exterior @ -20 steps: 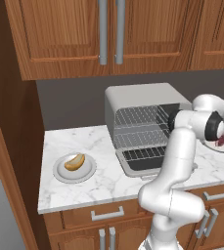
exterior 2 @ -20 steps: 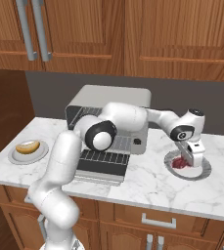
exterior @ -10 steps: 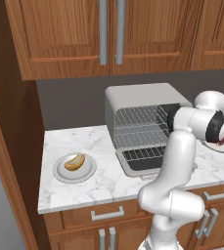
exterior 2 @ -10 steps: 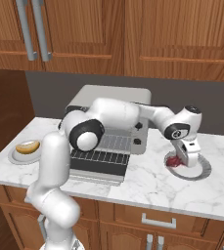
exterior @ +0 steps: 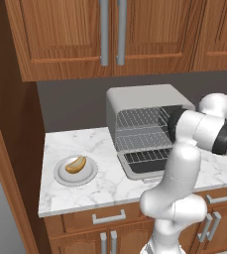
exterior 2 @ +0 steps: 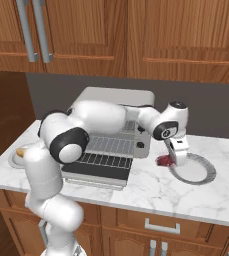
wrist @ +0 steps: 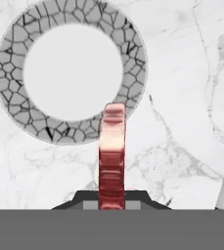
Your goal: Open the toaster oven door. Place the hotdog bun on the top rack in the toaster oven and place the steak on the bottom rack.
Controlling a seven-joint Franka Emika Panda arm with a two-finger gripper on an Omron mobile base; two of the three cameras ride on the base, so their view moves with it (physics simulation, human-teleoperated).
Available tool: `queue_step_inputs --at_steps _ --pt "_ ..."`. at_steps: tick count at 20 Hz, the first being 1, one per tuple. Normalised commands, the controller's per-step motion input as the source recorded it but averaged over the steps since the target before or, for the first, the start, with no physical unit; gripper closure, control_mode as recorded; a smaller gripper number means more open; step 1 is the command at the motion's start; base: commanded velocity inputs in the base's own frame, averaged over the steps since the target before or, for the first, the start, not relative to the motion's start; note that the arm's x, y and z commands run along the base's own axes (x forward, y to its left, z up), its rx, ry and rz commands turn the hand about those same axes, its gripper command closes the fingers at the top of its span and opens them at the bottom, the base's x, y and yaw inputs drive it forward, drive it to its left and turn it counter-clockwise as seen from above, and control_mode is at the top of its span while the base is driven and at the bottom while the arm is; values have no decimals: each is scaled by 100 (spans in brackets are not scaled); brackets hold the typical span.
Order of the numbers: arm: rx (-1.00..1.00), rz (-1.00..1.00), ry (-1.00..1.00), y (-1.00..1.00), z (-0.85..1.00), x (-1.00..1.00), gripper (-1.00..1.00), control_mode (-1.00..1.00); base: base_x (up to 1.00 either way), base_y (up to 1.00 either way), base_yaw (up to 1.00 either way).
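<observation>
- The steak [wrist: 112,156], a flat red slab with pale glossy streaks, was seen edge-on, pinched in the hand [exterior 2: 172,159] above the white marble surface [exterior 2: 151,185].
- Its far end overlapped the grey crackle-patterned rim of a round plate [wrist: 15,39].
- The boxy grey toaster oven [exterior: 144,101] stood open, door [exterior 2: 97,170] folded flat, wire racks bare.
- The golden hotdog bun [exterior: 76,164] lay on another plate [exterior: 65,176], well apart to the left.

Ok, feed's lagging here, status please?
Gripper shut on steak, lifted off plate. Toaster oven door open. Hotdog bun still plated.
</observation>
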Motion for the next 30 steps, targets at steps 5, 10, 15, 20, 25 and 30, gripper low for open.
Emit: queue_step_inputs --at_steps 5,10,15,20,25,30 --pt "-10 -10 0 62 15 -6 100 -100 0 0 0" --pt "-7 -4 0 63 12 -3 100 -100 0 0 0" --pt "-2 -1 0 59 15 0 100 -100 0 0 0" --pt "0 0 3 50 19 0 100 -100 0 0 0" --pt "0 0 5 50 7 -1 100 -100 0 0 0" --pt "0 0 1 49 0 0 100 -100 0 0 0"
